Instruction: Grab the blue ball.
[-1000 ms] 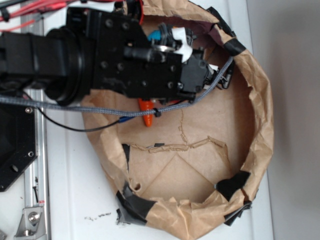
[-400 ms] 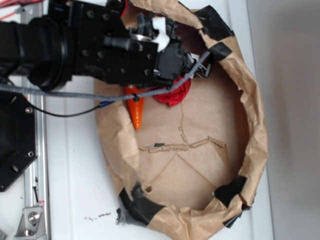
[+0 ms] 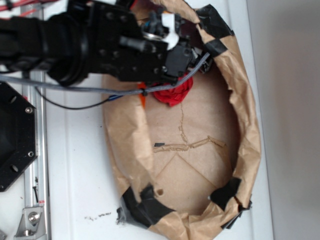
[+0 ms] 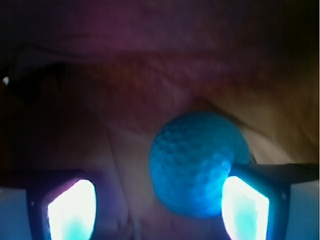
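In the wrist view the blue ball (image 4: pixel 197 162) lies on the brown paper between my fingers, against the right finger pad (image 4: pixel 245 207) and apart from the left one (image 4: pixel 72 210). My gripper (image 4: pixel 159 209) is open around it. In the exterior view the black gripper (image 3: pixel 197 57) reaches into the far end of the crumpled paper ring (image 3: pixel 245 130); the ball is hidden there by the gripper. The red wrinkly wad (image 3: pixel 172 94) lies just below the gripper. A sliver of the orange carrot (image 3: pixel 143 100) shows behind the paper wall.
The paper ring's walls, patched with black tape (image 3: pixel 150 207), stand close around the gripper. A grey braided cable (image 3: pixel 115 90) runs across the arm. A black base plate (image 3: pixel 15 135) and a metal rail (image 3: pixel 37 165) lie at the left on the white table (image 3: pixel 75 170).
The arm has moved up and left, dragging the paper ring's left wall inward. The red wad came into view and the carrot is now almost hidden behind the paper.
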